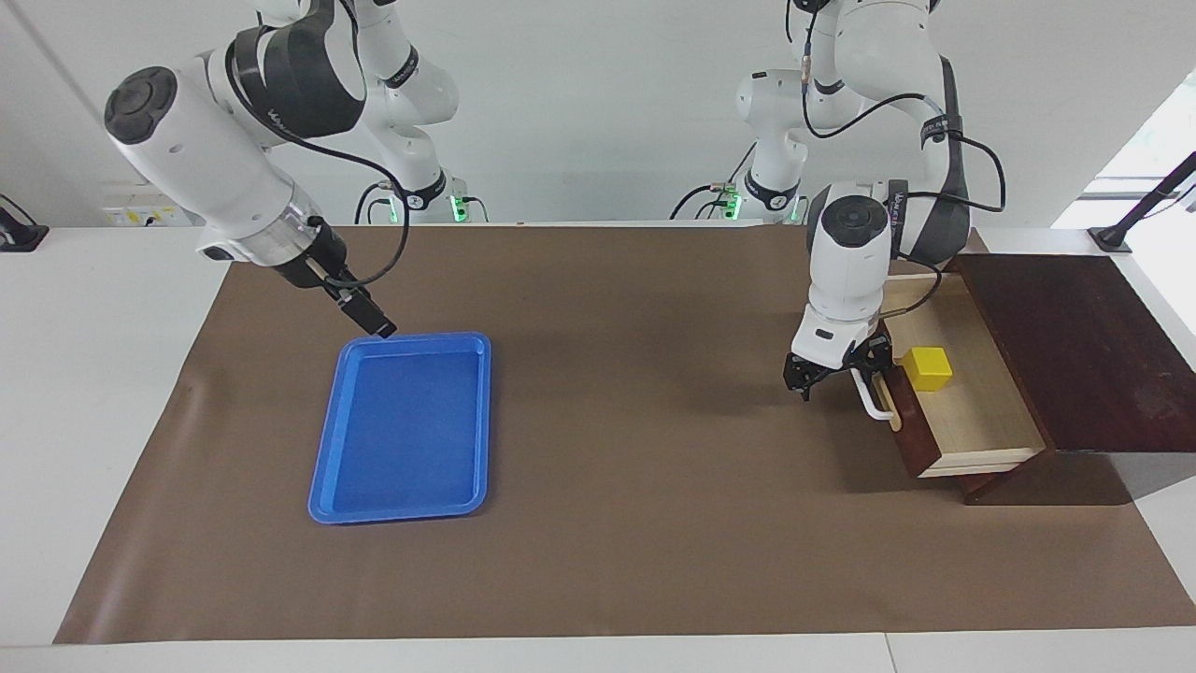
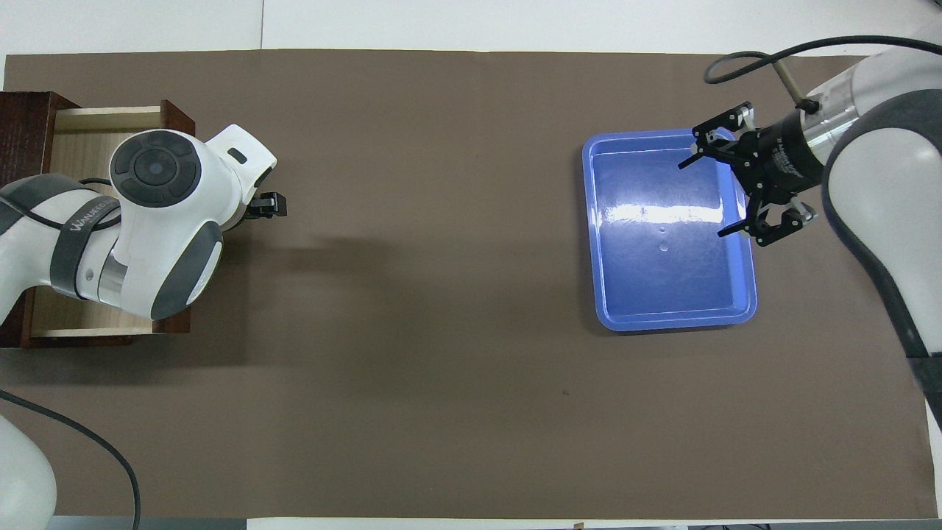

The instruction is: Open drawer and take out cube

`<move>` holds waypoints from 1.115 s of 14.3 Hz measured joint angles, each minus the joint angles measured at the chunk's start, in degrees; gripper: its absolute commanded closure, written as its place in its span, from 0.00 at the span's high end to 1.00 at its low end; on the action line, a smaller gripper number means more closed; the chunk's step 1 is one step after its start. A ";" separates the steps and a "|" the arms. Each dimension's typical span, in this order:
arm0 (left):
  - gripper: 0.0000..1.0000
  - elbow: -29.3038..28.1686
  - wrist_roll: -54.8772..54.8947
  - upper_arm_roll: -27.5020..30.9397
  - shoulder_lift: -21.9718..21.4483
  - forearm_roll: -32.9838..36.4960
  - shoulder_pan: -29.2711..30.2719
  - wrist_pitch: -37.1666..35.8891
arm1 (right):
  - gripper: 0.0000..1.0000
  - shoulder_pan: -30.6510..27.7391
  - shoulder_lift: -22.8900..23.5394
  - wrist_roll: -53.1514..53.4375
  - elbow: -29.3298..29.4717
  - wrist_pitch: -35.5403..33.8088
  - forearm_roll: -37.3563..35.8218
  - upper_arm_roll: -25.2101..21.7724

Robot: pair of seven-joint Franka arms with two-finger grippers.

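Two arms, both over the mat (image 1: 617, 523). Left gripper (image 1: 836, 381): wrist bent straight down at the handle (image 1: 874, 400) of the drawer (image 1: 972, 411), fingers spread around the bar. Drawer: pulled out of the box (image 1: 1074, 346). Cube (image 1: 927, 368): in the drawer, just beside the left gripper. Right gripper (image 2: 717, 188): slanted down over the tray (image 1: 402, 425), well apart from the drawer, fingers spread, empty.
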 measured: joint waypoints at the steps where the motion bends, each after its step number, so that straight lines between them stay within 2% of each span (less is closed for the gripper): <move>1: 1.00 1.02 -0.15 -0.08 0.13 -0.44 -0.04 -1.60 | 1.00 0.83 0.76 5.83 -0.51 1.03 2.15 0.02; 3: 1.00 7.16 -0.61 -0.30 0.43 -2.99 -0.26 -9.12 | 1.00 2.08 1.33 13.36 -2.74 2.83 6.02 0.04; 5: 1.00 16.00 -1.31 -0.02 0.94 -7.38 -0.34 -19.16 | 1.00 2.32 1.26 16.38 -4.44 3.53 9.18 0.03; 7: 1.00 21.07 -4.99 0.84 1.26 -8.94 0.80 -24.02 | 1.00 2.50 0.81 17.60 -5.81 4.17 10.95 0.03; 11: 1.00 22.03 -21.62 1.50 1.84 -11.80 8.63 -24.38 | 1.00 4.06 -0.21 17.62 -7.83 6.03 12.75 0.06; 13: 1.00 20.78 -30.86 1.51 1.97 -12.05 10.77 -20.72 | 1.00 4.73 -0.69 17.23 -9.08 7.30 13.85 0.10; 16: 1.00 15.67 -40.00 1.47 1.43 -12.07 12.47 -13.98 | 1.00 4.98 -1.19 15.01 -10.45 8.43 15.95 0.09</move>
